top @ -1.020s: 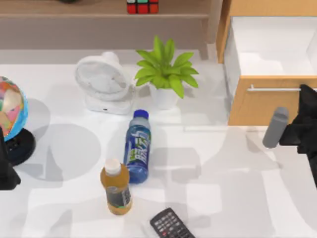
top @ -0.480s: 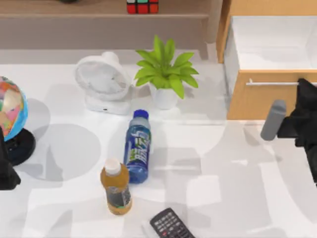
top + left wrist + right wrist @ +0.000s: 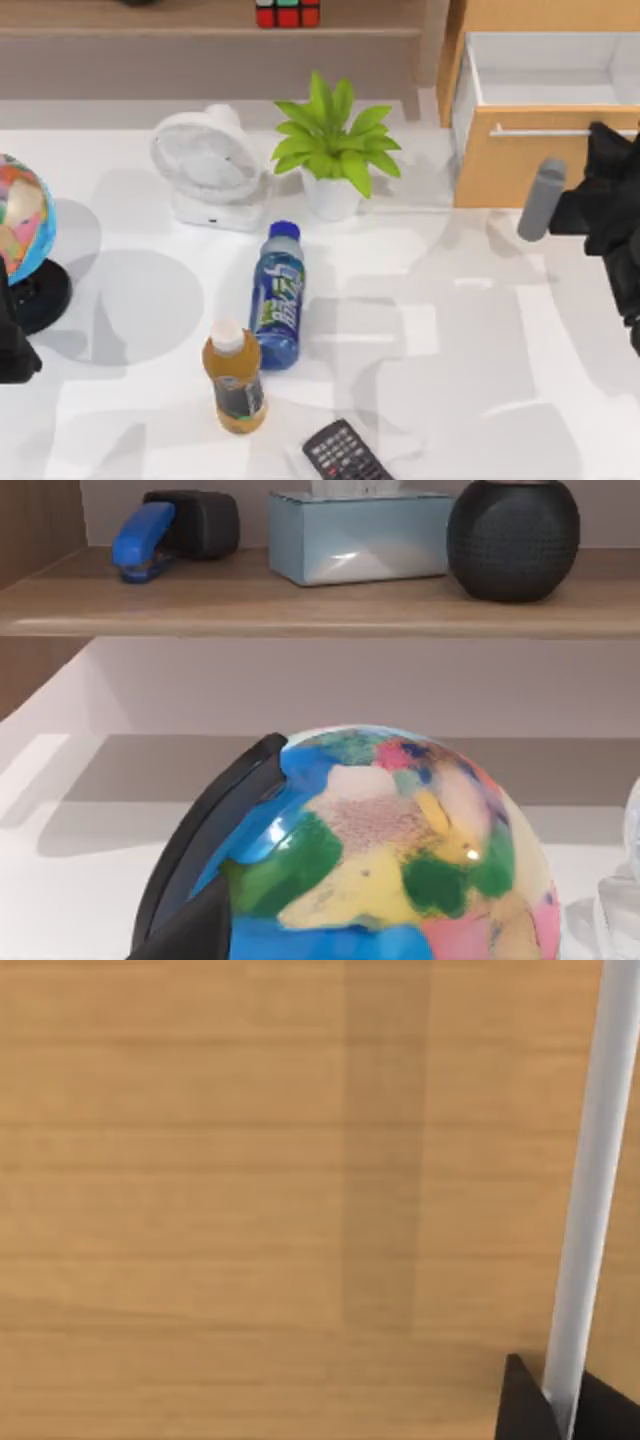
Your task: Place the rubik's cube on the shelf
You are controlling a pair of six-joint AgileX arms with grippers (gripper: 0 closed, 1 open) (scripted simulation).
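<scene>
White bench [image 3: 480,400], cluttered; wall unit at back.
- rubik's cube [image 3: 287,13]: resting on shelf [image 3: 180,20], back centre. Task goal not yet met.
- right claw [image 3: 560,1400]: at drawer front [image 3: 520,165], far right; clenched on silver handle [image 3: 590,1180]. Cube well away toward left-back; no long axis to align.
- left claw: parked at left edge beside globe [image 3: 22,215]; finger state cannot tell.
- Change: drawer pushed further shut; right arm advanced toward cabinet.
</scene>
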